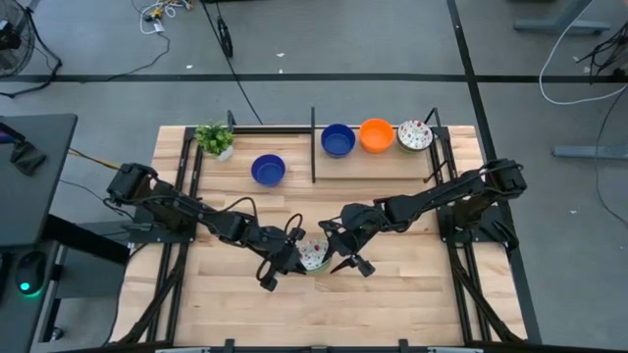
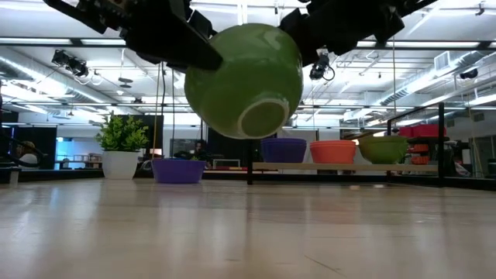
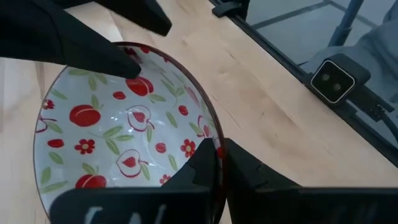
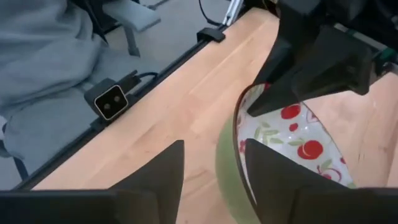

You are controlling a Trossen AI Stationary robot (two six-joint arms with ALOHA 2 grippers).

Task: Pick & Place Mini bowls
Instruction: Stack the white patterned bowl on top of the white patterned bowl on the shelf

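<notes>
Two grippers are meeting over the middle of the wooden table [image 1: 245,294], and I am watching both from my remote station. My left gripper [image 3: 219,163] is pinching the rim of a floral bowl [image 3: 124,134], white inside with red fruit and green leaves, green outside, and is holding it tilted in the air above the tabletop. My right gripper [image 4: 211,165] is sitting at the opposite rim of that same bowl with its fingers standing apart; one finger is inside the rim and one outside, and neither is clearly pressing on it.

Four more bowls are sitting along the far side of the table: a blue bowl [image 1: 268,169] near a small potted plant [image 1: 215,139], then, past a black divider bar [image 1: 313,145], a second blue bowl [image 1: 338,139], an orange bowl [image 1: 376,135] and another floral bowl [image 1: 414,135] side by side.
</notes>
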